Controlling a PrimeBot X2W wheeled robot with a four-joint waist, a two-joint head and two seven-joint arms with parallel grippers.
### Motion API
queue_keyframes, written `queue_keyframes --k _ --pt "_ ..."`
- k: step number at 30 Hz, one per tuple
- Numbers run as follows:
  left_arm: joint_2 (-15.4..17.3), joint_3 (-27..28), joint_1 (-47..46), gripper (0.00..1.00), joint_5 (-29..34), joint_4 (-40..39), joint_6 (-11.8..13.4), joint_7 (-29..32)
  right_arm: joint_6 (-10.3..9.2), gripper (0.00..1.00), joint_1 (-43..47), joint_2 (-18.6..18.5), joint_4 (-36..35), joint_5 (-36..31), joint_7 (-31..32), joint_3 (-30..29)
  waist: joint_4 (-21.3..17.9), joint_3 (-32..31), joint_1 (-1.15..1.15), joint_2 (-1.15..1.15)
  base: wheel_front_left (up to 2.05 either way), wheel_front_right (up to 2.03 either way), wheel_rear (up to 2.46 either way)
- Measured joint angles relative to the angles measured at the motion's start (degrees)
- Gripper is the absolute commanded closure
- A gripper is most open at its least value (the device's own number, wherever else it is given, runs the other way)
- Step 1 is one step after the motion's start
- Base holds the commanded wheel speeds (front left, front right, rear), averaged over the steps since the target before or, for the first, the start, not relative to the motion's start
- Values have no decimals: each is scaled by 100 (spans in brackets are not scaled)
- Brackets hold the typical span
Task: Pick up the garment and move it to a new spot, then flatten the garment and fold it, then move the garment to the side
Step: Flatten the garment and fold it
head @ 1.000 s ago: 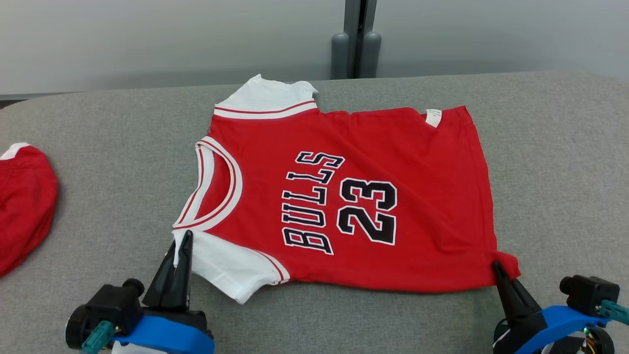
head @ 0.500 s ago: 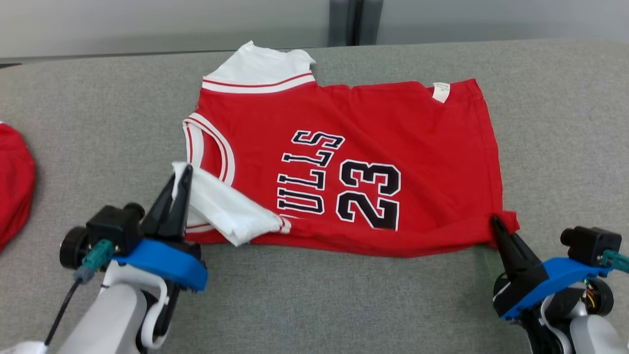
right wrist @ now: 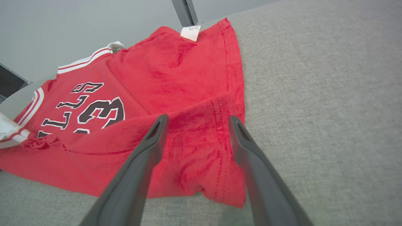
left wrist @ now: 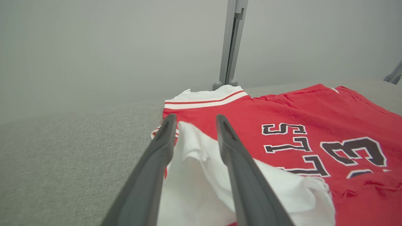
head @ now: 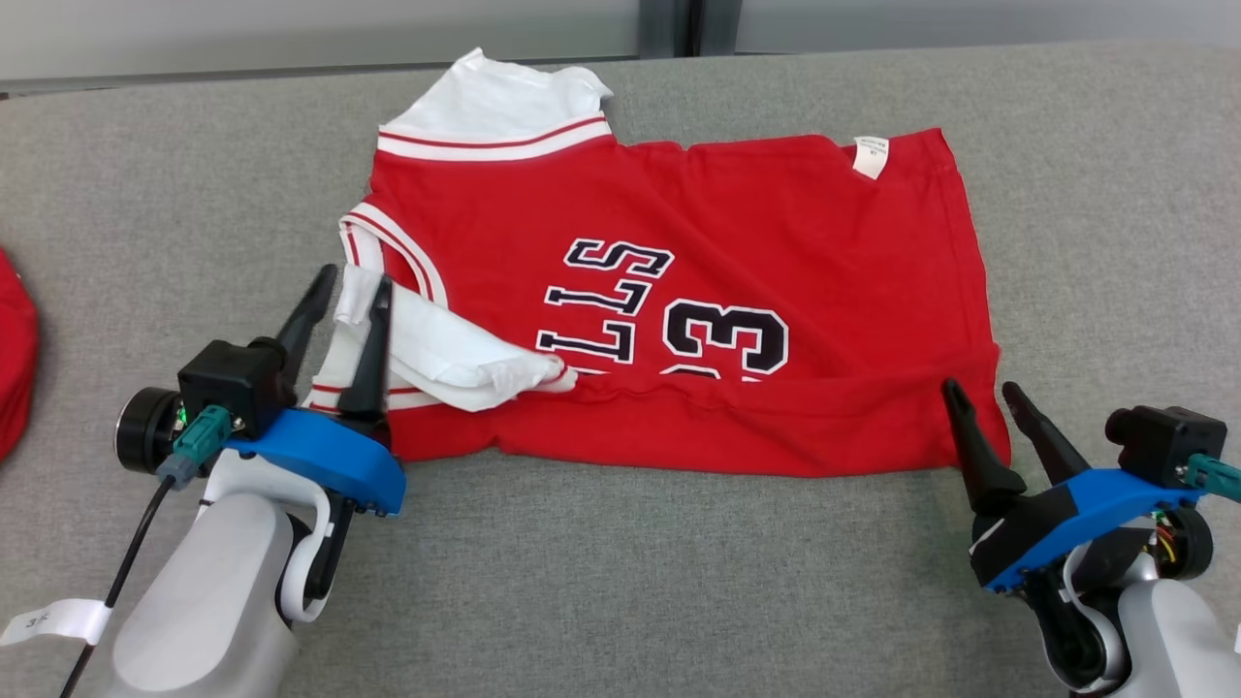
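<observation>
**A:** Where is the jersey?

**B:** The jersey (head: 776,242) lies mid-tabletop (head: 679,582), collar toward the robot's left and hem toward its right. The near edge is folded up over the front. That fold hides the lower part of the black letters and the number.

**A:** And the left jaws?

**B:** About half open. The fingers (head: 371,339) stand on either side of the top end of the near sleeve (head: 456,354), which is white and lies flopped over the red front. In the left wrist view white cloth sits in the gap between them, but they are not pressed together on it. The cloth seems to lie against the inner finger.

**A:** The right jaws?

**B:** Spread wide and holding nothing. Their fingers (head: 970,446) point at the jersey's near right corner, where the folded hem ends. In the right wrist view that corner lies under the gap between them. Whether the tips touch the cloth, I cannot tell.

**A:** Anything else on the tabletop?

**B:** The far sleeve (head: 494,97) lies flat at the back. A small white label (head: 870,155) sits at the far hem corner. A second red cloth (head: 12,378) shows at the left edge of the head view, well apart from the jersey.
</observation>
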Motion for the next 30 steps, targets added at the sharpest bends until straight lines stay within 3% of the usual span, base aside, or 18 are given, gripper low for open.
queue_keyframes --k 15,30 --pt "108 165 845 0 -186 76 157 -199 0 0 536 -188 -281 -240 12 -120 59 -229 -1 0 0 0 0" --pt "-11 33 1054 0 -347 527 192 19 0 0 206 -194 448 -567 -91 69 46 -89 -1 0 0 0 0"
